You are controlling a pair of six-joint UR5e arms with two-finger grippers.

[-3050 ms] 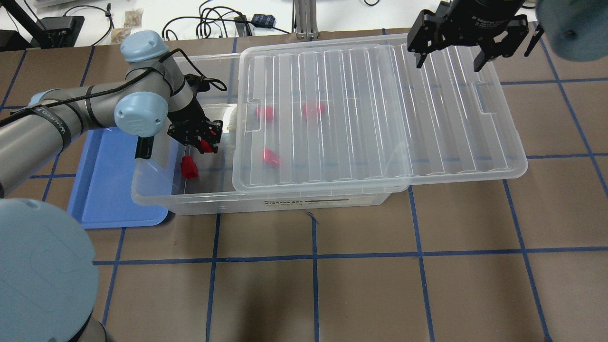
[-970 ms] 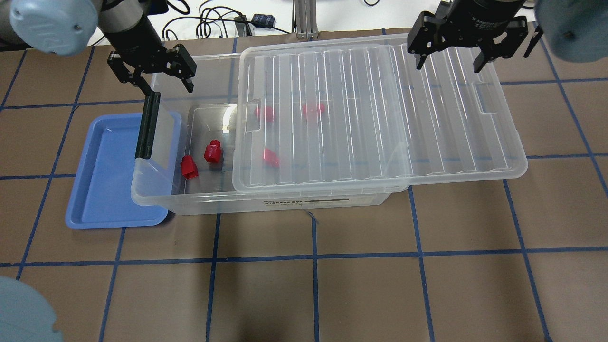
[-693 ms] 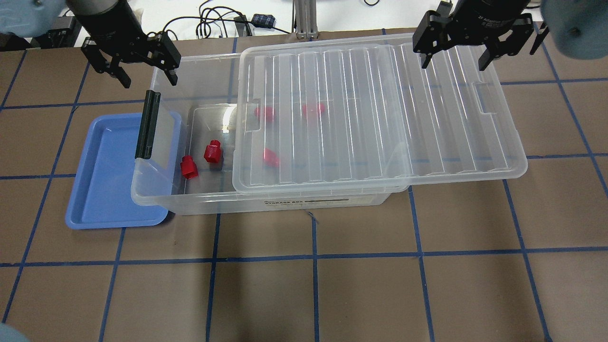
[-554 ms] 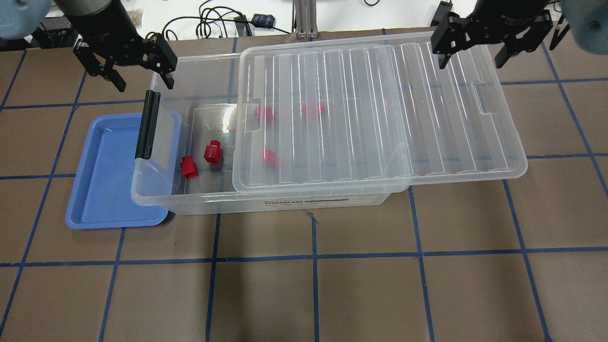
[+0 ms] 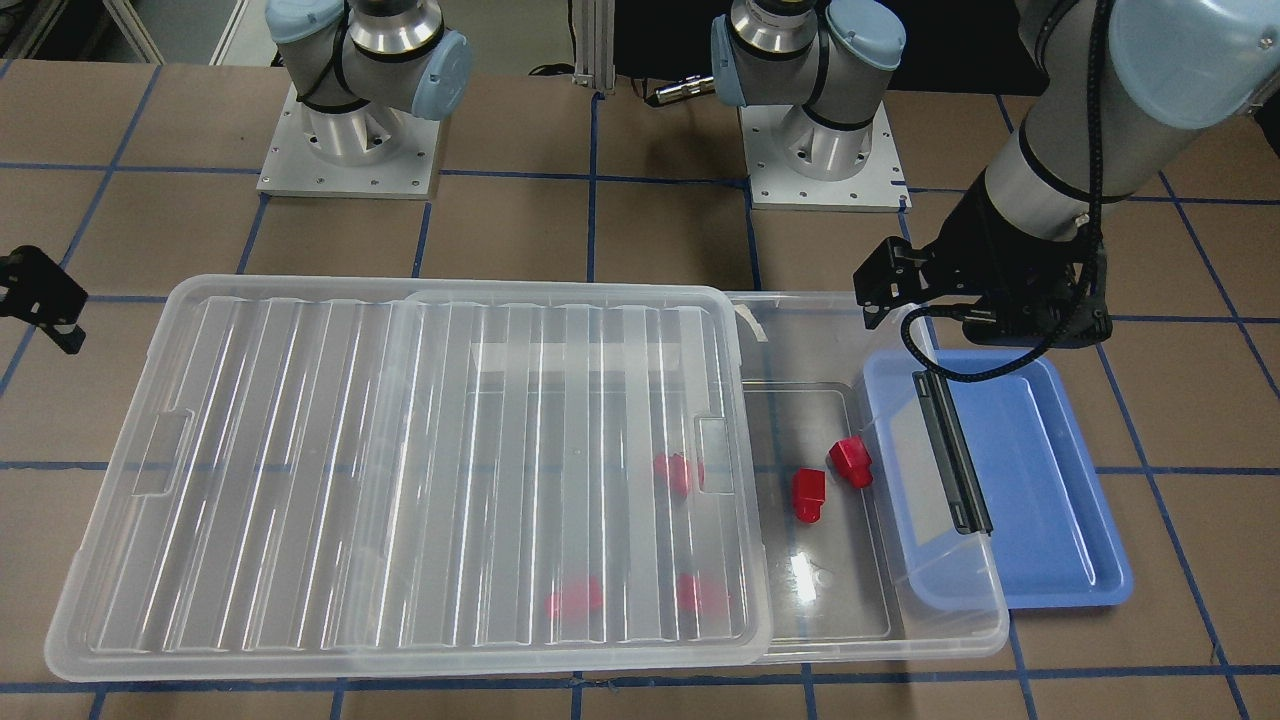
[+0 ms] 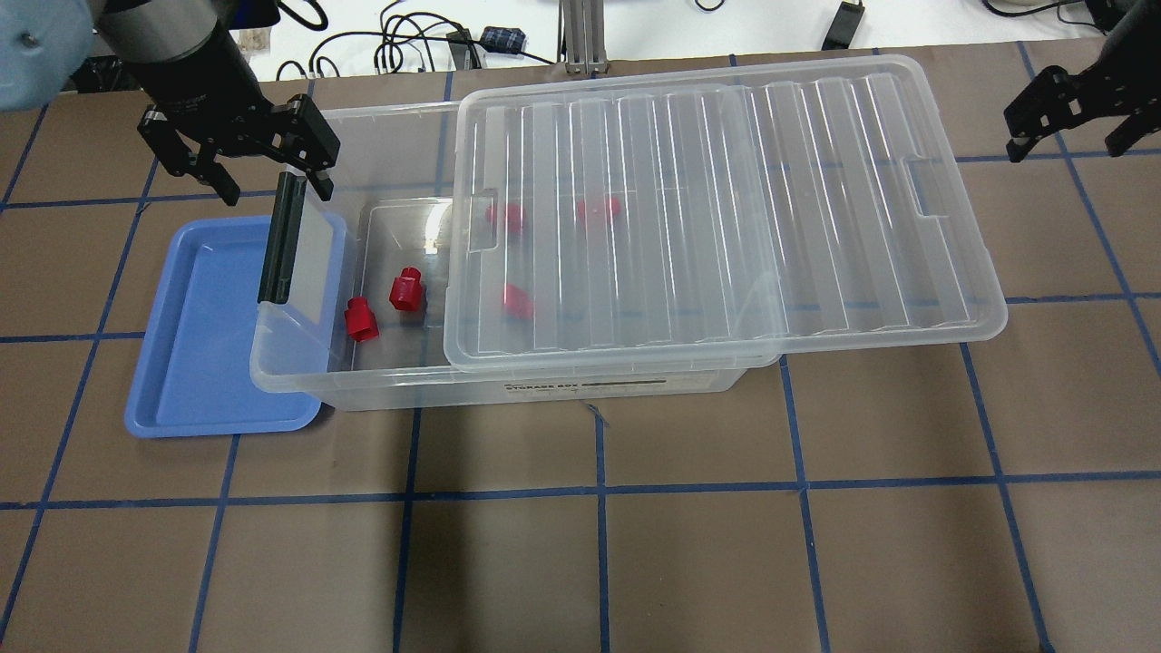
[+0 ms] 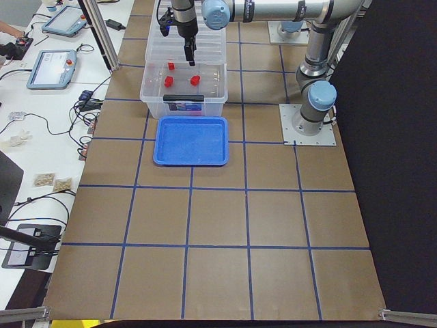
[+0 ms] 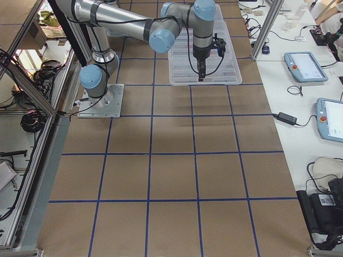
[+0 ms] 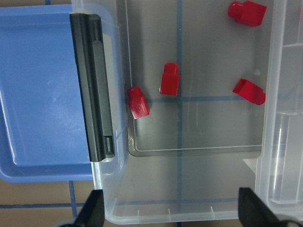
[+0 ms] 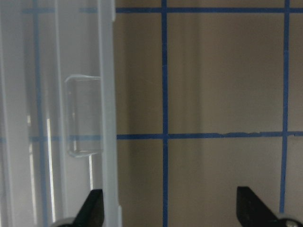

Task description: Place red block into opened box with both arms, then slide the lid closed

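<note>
The clear box (image 6: 363, 392) has its ribbed lid (image 6: 726, 199) slid toward the right, so only the left end is uncovered. Two red blocks (image 6: 407, 292) (image 6: 361, 319) lie on the floor of that uncovered end, and others (image 6: 517, 302) show through the lid. My left gripper (image 6: 275, 186) is open and holds nothing, hovering over the box's far-left corner by the black latch bar (image 6: 281, 238). The left wrist view looks down on the red blocks (image 9: 169, 79). My right gripper (image 6: 1066, 145) is open over bare table past the lid's right end, with the lid's edge (image 10: 109, 113) beside it.
A blue tray (image 6: 209, 345) lies against the box's left end, partly under its latch flap. Cables and small devices sit beyond the table's far edge (image 6: 435, 45). Brown table with blue grid lines (image 6: 599, 490) stretches in front of the box.
My left gripper let go of a red block in the box, rose and drew back to the far-left corner. My right gripper moved right, off the lid to beyond its end.
</note>
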